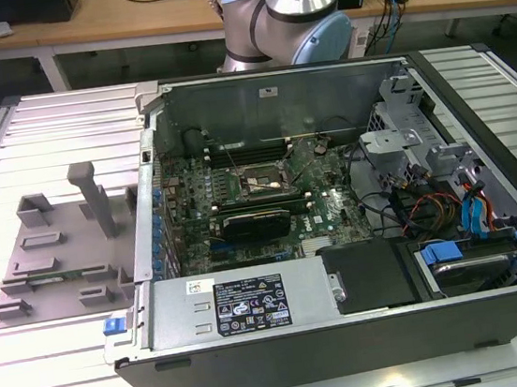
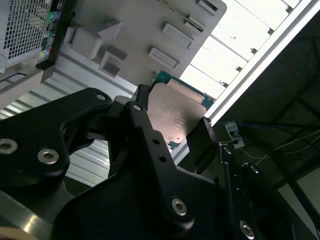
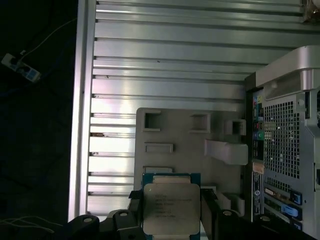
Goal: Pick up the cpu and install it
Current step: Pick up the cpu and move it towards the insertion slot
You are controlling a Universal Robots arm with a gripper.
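I have the cpu (image 3: 171,212) clamped edge to edge between the fingers (image 3: 208,207), held over the grey fixture tray (image 3: 175,132) beside the case (image 3: 280,150), so I judge the pick done, and installing calls for level, square alignment over the socket (image 1: 259,182).

Tool (image 2: 173,111) clamped on cpu (image 2: 176,119), apparently clear of grey fixture tray (image 2: 150,25) behind; slatted table (image 2: 235,45) beyond.

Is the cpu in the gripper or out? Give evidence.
In: both wrist views show the cpu clamped in the gripper, above the grey tray.
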